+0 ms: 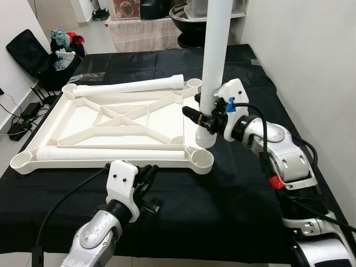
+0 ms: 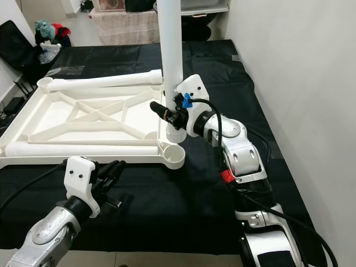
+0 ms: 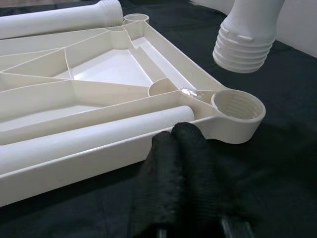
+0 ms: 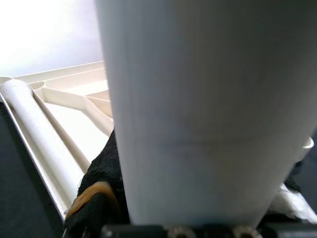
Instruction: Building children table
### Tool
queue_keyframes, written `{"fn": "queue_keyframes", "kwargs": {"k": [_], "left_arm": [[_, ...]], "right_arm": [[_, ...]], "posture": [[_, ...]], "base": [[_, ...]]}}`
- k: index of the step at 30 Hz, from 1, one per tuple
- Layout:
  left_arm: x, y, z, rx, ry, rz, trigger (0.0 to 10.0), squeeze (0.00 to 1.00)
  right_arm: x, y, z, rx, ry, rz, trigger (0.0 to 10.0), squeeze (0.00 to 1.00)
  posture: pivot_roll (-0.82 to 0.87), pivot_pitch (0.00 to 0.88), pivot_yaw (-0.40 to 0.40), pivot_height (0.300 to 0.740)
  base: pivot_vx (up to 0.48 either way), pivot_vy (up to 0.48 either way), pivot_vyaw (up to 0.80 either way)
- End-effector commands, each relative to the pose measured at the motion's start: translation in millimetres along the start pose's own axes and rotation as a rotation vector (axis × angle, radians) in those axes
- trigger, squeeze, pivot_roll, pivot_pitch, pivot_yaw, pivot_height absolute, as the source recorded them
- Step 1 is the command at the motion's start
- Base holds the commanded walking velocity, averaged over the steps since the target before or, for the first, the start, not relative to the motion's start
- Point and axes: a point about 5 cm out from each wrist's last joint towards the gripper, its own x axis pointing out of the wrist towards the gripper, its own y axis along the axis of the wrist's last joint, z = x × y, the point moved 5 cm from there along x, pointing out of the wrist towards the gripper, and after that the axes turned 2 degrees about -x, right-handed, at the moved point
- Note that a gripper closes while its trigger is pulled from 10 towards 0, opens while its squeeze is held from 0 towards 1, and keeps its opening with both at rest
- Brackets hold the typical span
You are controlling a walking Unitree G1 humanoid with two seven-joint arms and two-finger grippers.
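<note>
White plastic tabletop (image 1: 111, 125) lies upside down on black cloth (image 1: 222, 189); the right gripper (image 1: 207, 118) clamps an upright leg (image 1: 214, 61) just above the near corner socket (image 1: 201, 157). In the left wrist view, the left gripper (image 3: 178, 136), fingers together and empty, hovers short of the frame's edge. The right wrist view shows the leg up close. No writing is readable.

My right gripper (image 2: 173, 118) clamps the upright white leg (image 2: 170, 61), threaded end above the tabletop's (image 2: 83, 119) corner socket (image 2: 173, 154). My left gripper (image 2: 114, 171) rests at seven o'clock, fingers together.
</note>
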Motion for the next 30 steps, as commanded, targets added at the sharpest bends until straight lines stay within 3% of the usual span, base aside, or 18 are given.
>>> {"fn": "queue_keyframes", "kwargs": {"k": [1, 3, 4, 14, 16, 20, 21, 22, 23, 27, 30], "left_arm": [[0.1, 4.1, 0.5, 0.010, 0.004, 0.020, 0.0, 0.00], [0.8, 5.0, 1.0, 0.014, 0.001, 0.025, 0.0, 0.00], [2.0, 7.2, 1.2, 0.022, -0.001, 0.035, 0.0, 0.00], [0.6, 12.4, 2.7, 0.039, 0.002, 0.056, 0.0, 0.00], [-8.8, 9.8, 17.6, 0.067, -0.082, 0.037, 0.0, 0.00], [-20.8, 6.6, 29.3, 0.108, -0.153, 0.017, 0.0, 0.00], [-26.8, 6.8, 31.3, 0.119, -0.164, 0.017, 4.4, 0.00], [-26.8, 6.8, 31.3, 0.119, -0.164, 0.017, 4.4, 0.00], [-33.0, 8.0, 34.6, 0.133, -0.182, 0.018, 10.0, 0.00], [-50.5, 10.7, 39.6, 0.149, -0.206, 0.013, 10.0, 0.00], [-52.6, 15.9, 39.6, 0.113, -0.197, 0.027, 10.0, 0.00]], "right_arm": [[6.6, 4.9, -6.9, 0.007, 0.052, 0.010, 10.0, 0.00], [9.9, 4.0, -10.0, 0.021, 0.084, 0.006, 10.0, 0.00], [14.1, 2.7, -17.2, 0.054, 0.157, -0.001, 10.0, 0.00], [15.3, 4.9, -27.5, 0.142, 0.304, 0.013, 10.0, 0.00], [17.2, 15.9, -28.7, 0.182, 0.415, 0.077, 10.0, 0.00], [17.7, 28.2, -28.7, 0.191, 0.485, 0.133, 10.0, 0.00], [15.4, 33.9, -28.7, 0.184, 0.526, 0.154, 10.0, 0.00], [15.4, 33.9, -28.7, 0.184, 0.526, 0.154, 10.0, 0.00], [11.5, 40.1, -27.6, 0.174, 0.576, 0.174, 10.0, 0.00], [-3.4, 56.9, -23.5, 0.149, 0.708, 0.226, 10.0, 0.00], [-4.6, 54.5, -12.6, 0.057, 0.707, 0.196, 10.0, 0.00]], "posture": [[-0.03, 0.103, 0.017, 0.740], [-0.03, 0.099, 0.016, 0.740], [-0.03, 0.102, 0.012, 0.740], [-0.01, 0.127, 0.004, 0.740], [0.01, 0.170, -0.003, 0.740], [0.02, 0.200, -0.002, 0.740], [0.03, 0.223, -0.006, 0.740], [0.03, 0.223, -0.006, 0.740], [0.04, 0.260, -0.007, 0.740], [0.04, 0.320, 0.003, 0.740], [0.05, 0.357, 0.004, 0.740]], "base": [[0.000, 0.000, 0.00], [0.000, 0.000, 0.00], [0.000, 0.000, 0.00], [0.000, 0.000, 0.00], [0.000, 0.000, 0.00], [0.000, 0.000, 0.00], [0.000, 0.000, 0.00], [0.000, 0.000, 0.00], [0.000, 0.000, 0.00], [0.000, 0.000, 0.00], [0.000, 0.000, 0.00]]}}
